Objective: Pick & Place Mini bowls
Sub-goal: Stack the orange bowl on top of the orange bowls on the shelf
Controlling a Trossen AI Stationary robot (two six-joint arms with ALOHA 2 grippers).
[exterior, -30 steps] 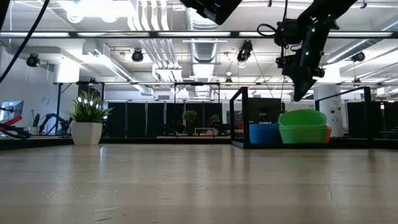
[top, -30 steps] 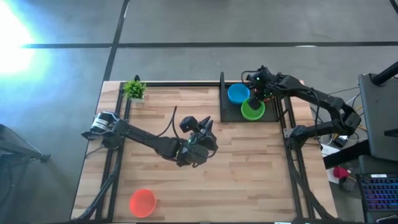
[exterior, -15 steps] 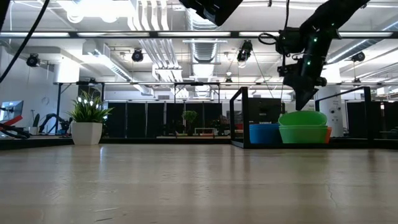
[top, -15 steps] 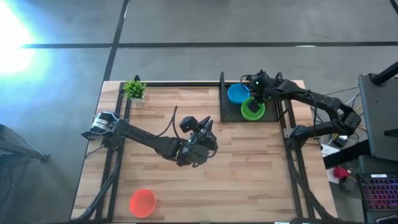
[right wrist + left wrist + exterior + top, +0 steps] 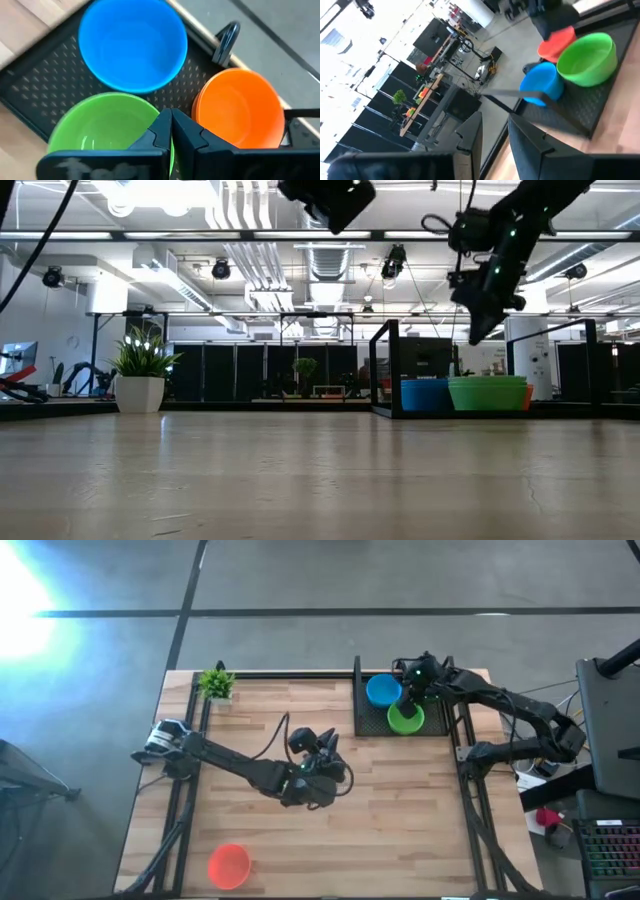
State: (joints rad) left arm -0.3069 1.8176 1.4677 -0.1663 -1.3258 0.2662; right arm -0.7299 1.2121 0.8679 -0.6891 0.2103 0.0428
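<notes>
Right claw (image 5: 414, 692) closed, empty, above tray (image 5: 370, 726) upper right. Left claw (image 5: 318, 783) open, mid-frame. We should drop low, centred over stray orange bowl (image 5: 229, 865), lower left.

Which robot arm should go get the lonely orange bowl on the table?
Probably the left. Its open left gripper hangs over mid-table, nearer the orange bowl. The right gripper is shut, over the black tray.
</notes>
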